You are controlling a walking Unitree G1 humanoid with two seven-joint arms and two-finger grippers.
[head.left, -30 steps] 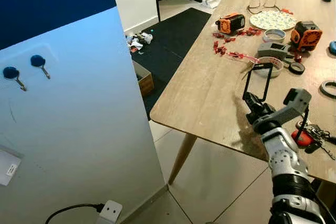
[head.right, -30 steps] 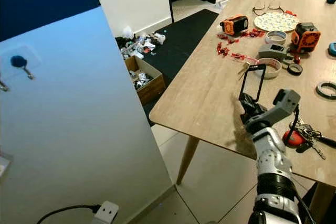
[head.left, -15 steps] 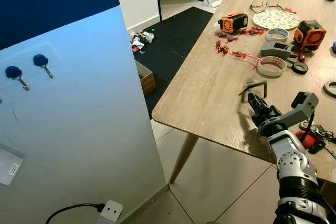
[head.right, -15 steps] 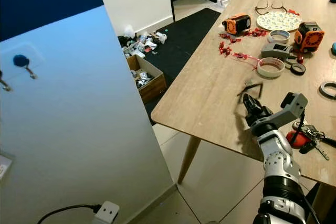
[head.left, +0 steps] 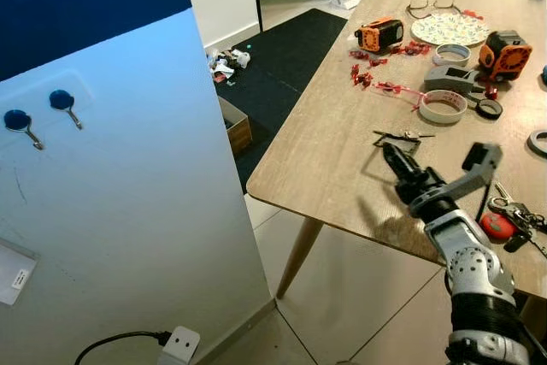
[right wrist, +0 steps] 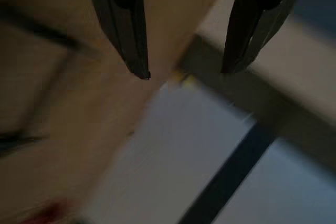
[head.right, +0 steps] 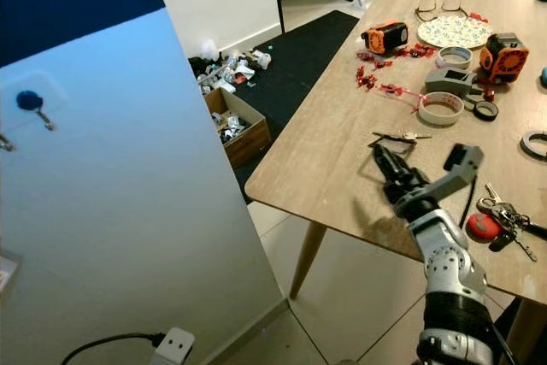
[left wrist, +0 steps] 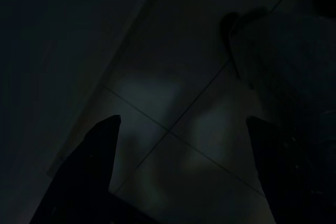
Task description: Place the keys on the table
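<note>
My right gripper (head.left: 386, 150) hovers low over the wooden table (head.left: 342, 143), near its front edge, with my silver forearm reaching in from below. In the right wrist view my two black fingers (right wrist: 123, 22) are spread apart with nothing between them, and the blurred table surface and pale floor lie beyond.

The keys (head.left: 402, 135), a small dark set with a thin silver blade, lie flat on the table just beyond my fingertips, apart from them. A second bunch of keys with a red fob (head.left: 506, 215) lies near the table's right front edge, beside my right wrist.

Farther back on the table: a roll of tape (head.left: 443, 106), a scatter of small red pieces (head.left: 367, 74), an orange and black tool (head.left: 379, 35), a second orange tool (head.left: 502, 51), a patterned plate (head.left: 445, 30) and a pair of glasses (head.left: 426, 2).

A pale blue panel (head.left: 128, 194) stands to my left, with two blue-headed hooks mounted on it. A dark mat (head.left: 282, 57) and a cardboard box (head.right: 235, 121) lie on the floor beyond.

My left gripper (left wrist: 181, 166) hangs idle in the dark above floor tiles, its fingers spread wide.
</note>
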